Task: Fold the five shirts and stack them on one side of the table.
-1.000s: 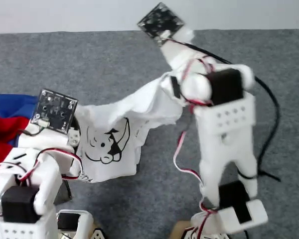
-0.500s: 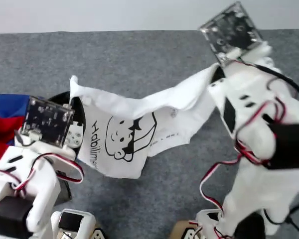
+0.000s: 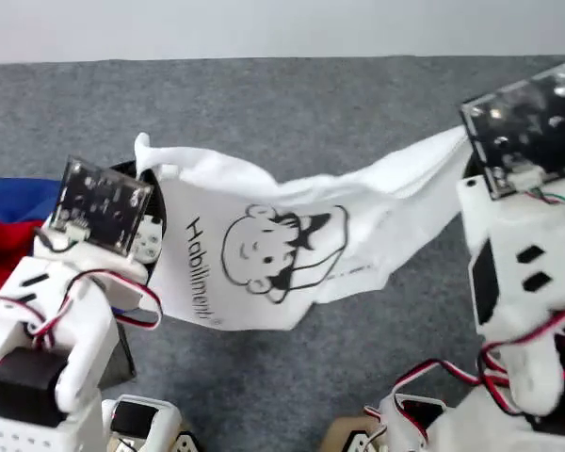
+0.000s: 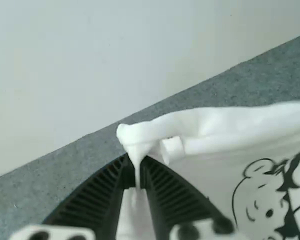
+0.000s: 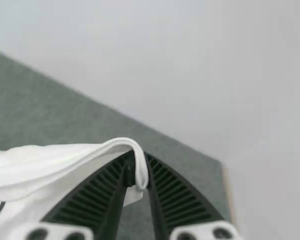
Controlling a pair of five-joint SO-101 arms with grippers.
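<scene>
Plainly light and limp, the white shirt (image 3: pixel 264 254) sags over the worktop (image 3: pixel 292 113) between the left gripper (image 4: pixel 135 167) and right gripper (image 5: pixel 137 167), each clamped on a bunched end. Such thin pinches could slip, so I judge hems and corners the best holds.

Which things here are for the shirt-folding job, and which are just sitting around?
For the job:
white shirt, stretched between both grippers
left gripper, shut on one end
right gripper, shut on the other end
red cloth and blue cloth beside the left arm, probably more shirts

Just there:
grey table
white wall behind
</scene>
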